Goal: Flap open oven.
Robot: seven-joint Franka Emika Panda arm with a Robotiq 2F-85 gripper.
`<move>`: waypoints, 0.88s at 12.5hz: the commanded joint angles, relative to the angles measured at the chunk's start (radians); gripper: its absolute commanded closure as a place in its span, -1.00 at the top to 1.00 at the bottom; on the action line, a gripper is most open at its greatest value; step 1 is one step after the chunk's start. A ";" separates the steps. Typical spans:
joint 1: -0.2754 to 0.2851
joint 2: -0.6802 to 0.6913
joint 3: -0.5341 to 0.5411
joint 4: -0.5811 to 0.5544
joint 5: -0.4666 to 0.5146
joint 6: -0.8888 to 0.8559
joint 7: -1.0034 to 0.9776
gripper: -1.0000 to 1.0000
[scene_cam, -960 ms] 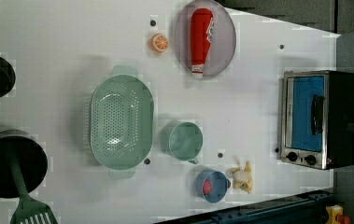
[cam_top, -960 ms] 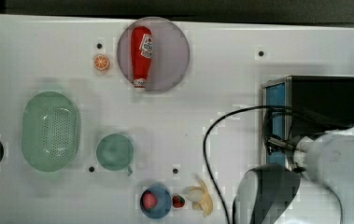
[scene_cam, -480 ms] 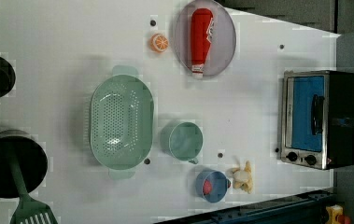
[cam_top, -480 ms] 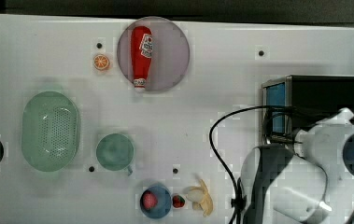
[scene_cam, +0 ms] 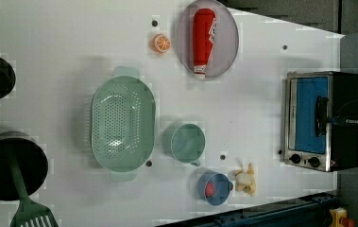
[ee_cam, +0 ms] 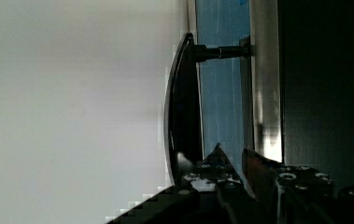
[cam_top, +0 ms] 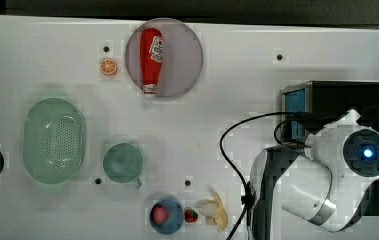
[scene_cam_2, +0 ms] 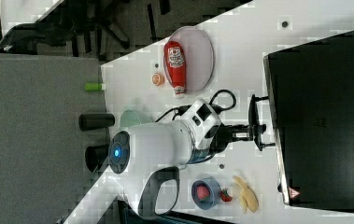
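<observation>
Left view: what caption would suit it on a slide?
Closed oven on a white table, pincer at its dark handle.

In the top view the arm (cam_top: 322,175) has swung further over the oven (cam_top: 347,100), its blue-lit joint now lying above the oven's lower half. In the left view the gripper (scene_cam: 325,120) has come in from the left view's right edge, reaching the door handle (scene_cam: 319,116). The door remains closed.

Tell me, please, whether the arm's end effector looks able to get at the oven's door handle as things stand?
Probably yes. The end effector is already at the handle of the oven, whose door is shut, and nothing stands between them on the table.
</observation>
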 commanded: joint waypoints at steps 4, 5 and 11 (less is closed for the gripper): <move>0.002 0.038 0.008 0.000 0.006 0.023 -0.036 -0.65; 0.002 0.046 0.012 0.000 0.006 0.031 -0.028 -0.65; 0.048 0.055 0.073 -0.038 -0.124 0.048 0.164 -0.65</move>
